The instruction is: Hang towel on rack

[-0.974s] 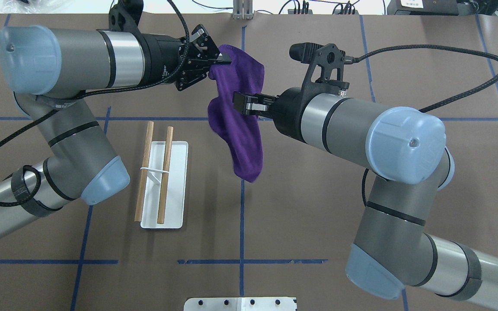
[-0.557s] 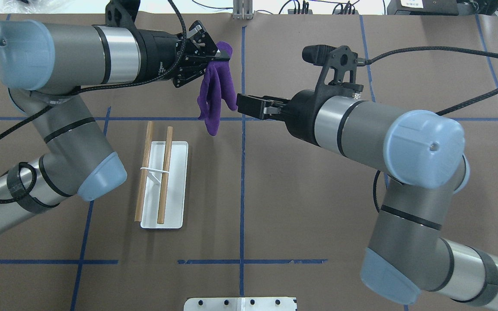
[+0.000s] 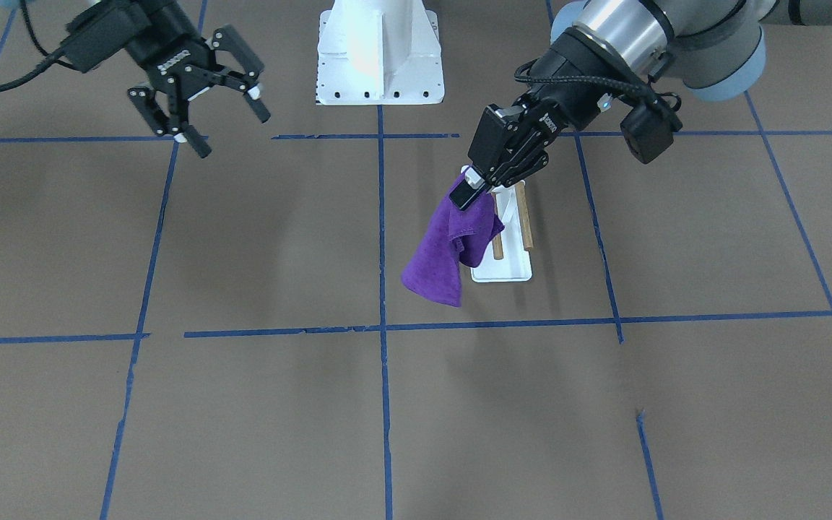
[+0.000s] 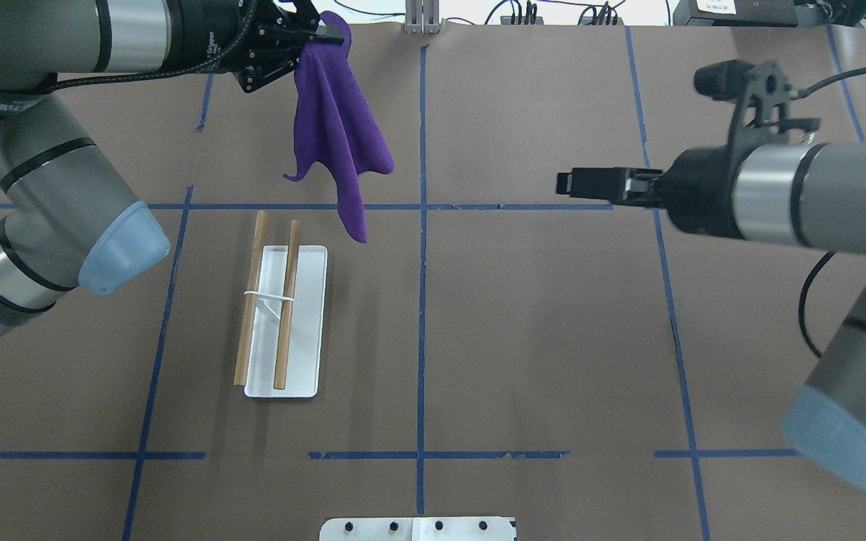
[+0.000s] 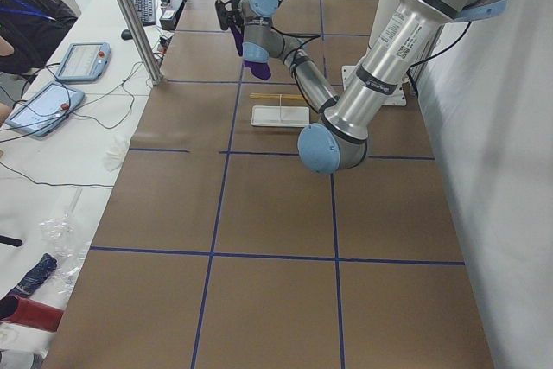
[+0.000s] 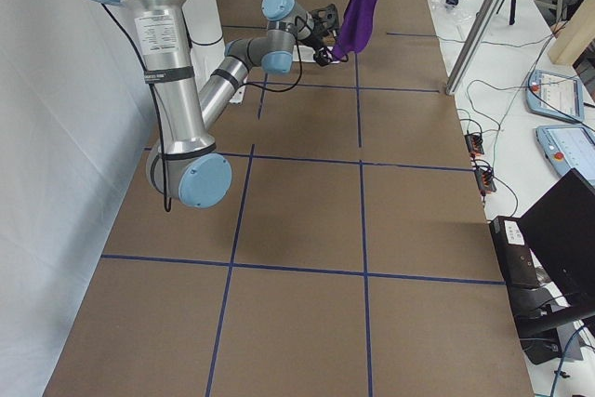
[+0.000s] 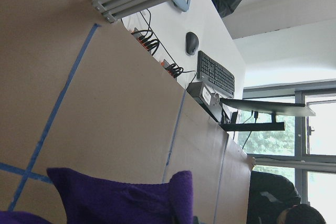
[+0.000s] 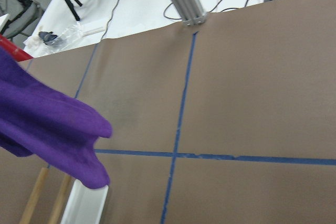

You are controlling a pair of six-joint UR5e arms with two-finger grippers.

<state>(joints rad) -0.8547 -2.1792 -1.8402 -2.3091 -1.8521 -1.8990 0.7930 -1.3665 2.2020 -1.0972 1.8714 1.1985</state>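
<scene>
Front-facing: right gripper (image 3: 230, 130) has let go of towel (image 3: 439, 254) and backed toward robot-right edge, jaws spread wide, empty. Left gripper (image 3: 471, 189) clenched on towel's top corner, cloth dangling free.
Overhead: towel now nearer far edge, beyond rack (image 4: 305, 330); dowels bare. Judgement: left arm alone must drape it.

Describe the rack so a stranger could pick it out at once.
On the brown table crossed by blue tape lines, look in the robot's left half, nearer the robot than the hanging purple towel. The rack is a flat white rectangular base carrying two parallel light-brown wooden dowels, the only wood on the table.
</scene>
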